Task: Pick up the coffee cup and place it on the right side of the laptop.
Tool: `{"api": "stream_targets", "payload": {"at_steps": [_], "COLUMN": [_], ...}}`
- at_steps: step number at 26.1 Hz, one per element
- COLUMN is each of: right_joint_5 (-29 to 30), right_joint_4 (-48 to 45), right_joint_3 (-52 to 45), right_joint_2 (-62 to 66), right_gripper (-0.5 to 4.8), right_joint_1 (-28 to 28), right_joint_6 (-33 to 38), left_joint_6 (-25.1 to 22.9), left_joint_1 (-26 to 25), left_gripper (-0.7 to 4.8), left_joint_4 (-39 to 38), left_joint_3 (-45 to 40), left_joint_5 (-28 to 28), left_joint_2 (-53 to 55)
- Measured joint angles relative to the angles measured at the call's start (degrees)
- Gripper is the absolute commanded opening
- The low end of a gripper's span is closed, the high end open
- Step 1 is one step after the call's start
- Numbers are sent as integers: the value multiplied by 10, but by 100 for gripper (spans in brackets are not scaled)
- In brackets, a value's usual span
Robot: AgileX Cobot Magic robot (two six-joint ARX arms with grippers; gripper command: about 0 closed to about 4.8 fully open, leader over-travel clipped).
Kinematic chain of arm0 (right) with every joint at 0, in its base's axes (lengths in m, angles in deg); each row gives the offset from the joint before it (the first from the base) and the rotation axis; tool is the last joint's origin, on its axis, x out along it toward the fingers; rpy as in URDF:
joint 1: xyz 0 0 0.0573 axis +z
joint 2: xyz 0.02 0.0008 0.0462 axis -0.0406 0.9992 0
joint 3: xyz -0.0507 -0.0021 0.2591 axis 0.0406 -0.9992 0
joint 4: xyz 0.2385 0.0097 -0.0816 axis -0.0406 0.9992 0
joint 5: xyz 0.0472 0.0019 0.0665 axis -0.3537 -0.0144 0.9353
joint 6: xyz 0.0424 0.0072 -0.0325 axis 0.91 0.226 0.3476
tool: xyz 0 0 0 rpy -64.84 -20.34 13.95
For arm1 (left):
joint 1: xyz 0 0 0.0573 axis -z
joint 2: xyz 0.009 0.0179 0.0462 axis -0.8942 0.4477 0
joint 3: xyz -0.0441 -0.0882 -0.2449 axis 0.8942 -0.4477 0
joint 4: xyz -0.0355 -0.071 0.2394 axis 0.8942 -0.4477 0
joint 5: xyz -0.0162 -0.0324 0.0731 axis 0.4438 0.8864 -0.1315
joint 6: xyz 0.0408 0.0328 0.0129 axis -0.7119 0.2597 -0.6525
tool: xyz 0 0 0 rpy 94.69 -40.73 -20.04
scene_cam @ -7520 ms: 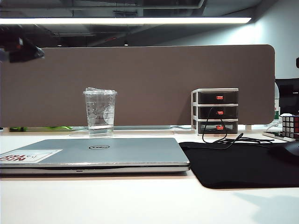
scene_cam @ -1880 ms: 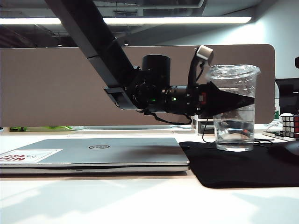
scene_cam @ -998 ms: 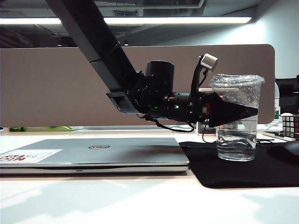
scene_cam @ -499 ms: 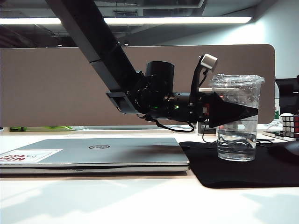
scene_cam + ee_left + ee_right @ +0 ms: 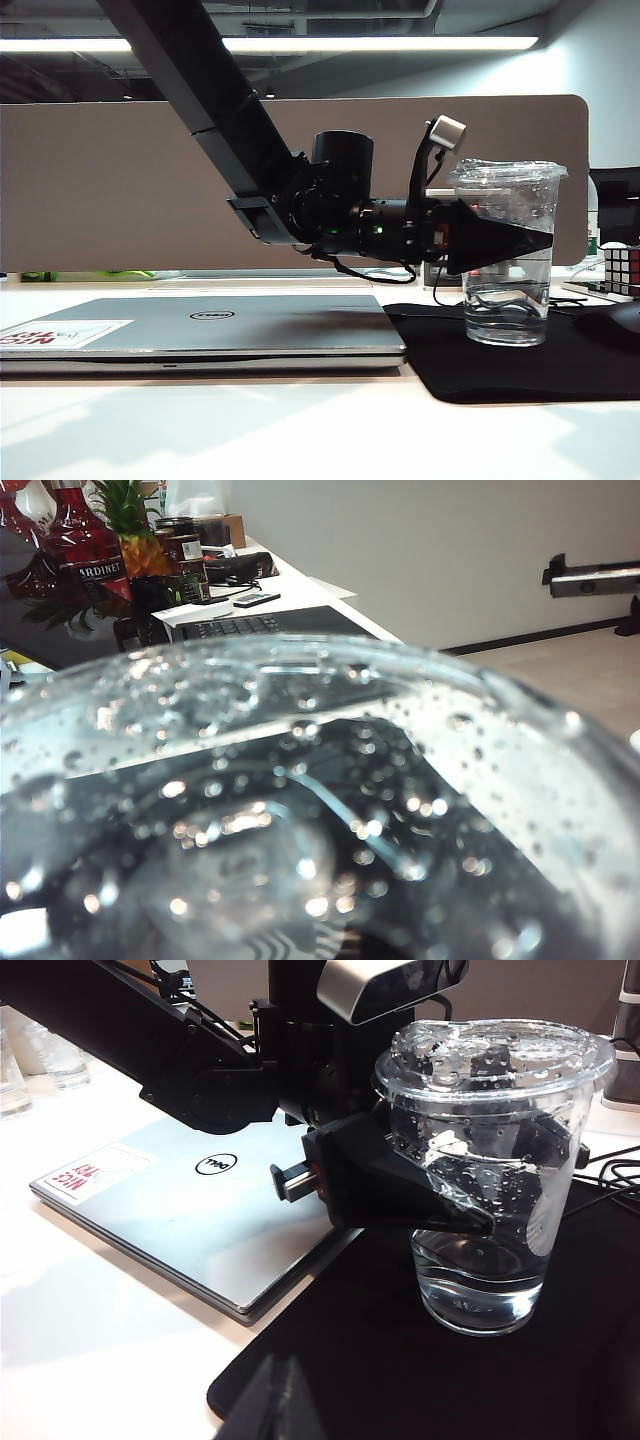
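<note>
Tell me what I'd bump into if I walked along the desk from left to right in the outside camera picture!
laptop → black mouse mat → coffee cup, with the left pincer around it → Rubik's cube. The right pincer isn't in that picture.

Laptop [image 5: 200,335] flat on tabletop [image 5: 250,430], left of mouse mat [image 5: 520,360]. Coffee cup [image 5: 507,255] upright on mat, right of laptop. Left pincer [image 5: 520,240] around cup from left. Drawer organizer [image 5: 440,272] behind cup, at partition [image 5: 120,190].
</note>
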Motion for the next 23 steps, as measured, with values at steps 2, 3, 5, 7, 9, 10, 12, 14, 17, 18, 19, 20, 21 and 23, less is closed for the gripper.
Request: {"api": "stream_targets", "payload": {"at_steps": [2, 3, 5, 7, 9, 10, 12, 14, 17, 18, 19, 20, 21, 23], "right_joint_5": [2, 5, 7, 7, 7, 7, 7, 7, 7, 7, 7, 7, 7, 7], "right_joint_4": [0, 0, 0, 0, 0, 0, 0, 0, 0, 0, 0, 0, 0, 0], "right_joint_3": [0, 0, 0, 0, 0, 0, 0, 0, 0, 0, 0, 0, 0, 0], "right_joint_2": [0, 0, 0, 0, 0, 0, 0, 0, 0, 0, 0, 0, 0, 0], "right_gripper": [-2, -1, -1, -1, -1, -1, -1, -1, -1, -1, -1, -1, -1, -1], "right_joint_1": [0, 0, 0, 0, 0, 0, 0, 0, 0, 0, 0, 0, 0, 0], "right_joint_6": [0, 0, 0, 0, 0, 0, 0, 0, 0, 0, 0, 0, 0, 0], "left_joint_6": [0, 0, 0, 0, -3, -3, -3, -3, -3, -3, -3, -3, -3, -3], "left_joint_1": [0, 0, 0, 0, 0, 0, -1, -1, -1, -2, -3, -5, -7, -12], "left_gripper": [345, 348, 382, 439, 469, 471, 479, 479, 479, 479, 479, 479, 479, 479], "left_joint_4": [0, 0, 0, -1, -2, -2, -9, -10, -10, -10, -10, -10, -10, -10], "left_joint_3": [0, 0, 0, 0, 0, 0, 0, 0, 0, 0, 0, 0, 0, 0], "left_joint_5": [-2, -3, -3, -4, -7, -9, -10, -10, -10, -10, -10, -10, -6, 3], "left_joint_2": [0, 0, 0, 0, 0, 2, 3, 3, 3, 3, 3, 3, 3, 3]}}
